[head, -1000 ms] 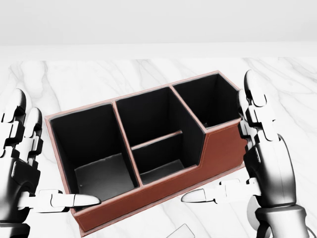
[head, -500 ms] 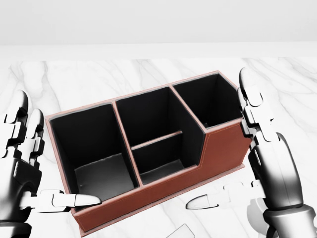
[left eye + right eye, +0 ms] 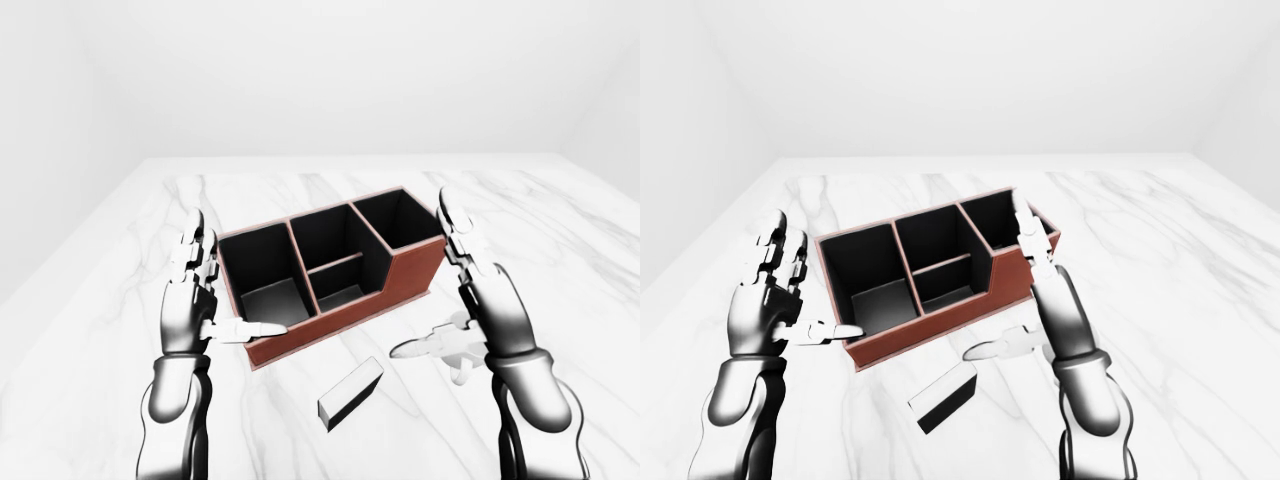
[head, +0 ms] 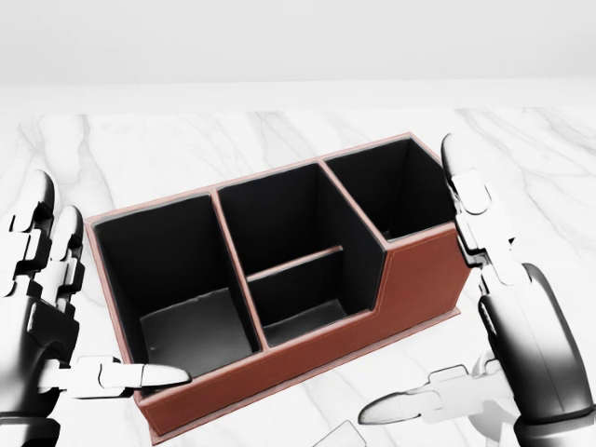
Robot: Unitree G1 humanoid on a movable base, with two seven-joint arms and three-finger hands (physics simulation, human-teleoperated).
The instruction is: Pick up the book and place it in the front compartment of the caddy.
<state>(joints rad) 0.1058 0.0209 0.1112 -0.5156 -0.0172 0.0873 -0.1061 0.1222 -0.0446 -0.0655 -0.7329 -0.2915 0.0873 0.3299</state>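
Both hands hover with fingers spread and thumbs pointing inward, holding nothing, apparently because the grasp has not begun. The left hand [image 3: 190, 300] stands just beside the caddy's [image 3: 405, 275] left end, its thumb tip reaching the low near wall. The right hand [image 3: 480, 310] stands off the caddy's right end, its thumb over bare marble table [image 3: 560, 230].

The book [image 3: 352, 393] lies flat on the table, below and between the 2 hands, nearer the right thumb and apart from the caddy; it looks within easy reach of that hand.

There is 1 book and 1 caddy. The caddy shows 4 empty compartments: 1 at each end, and 2 in the middle split by a low divider.
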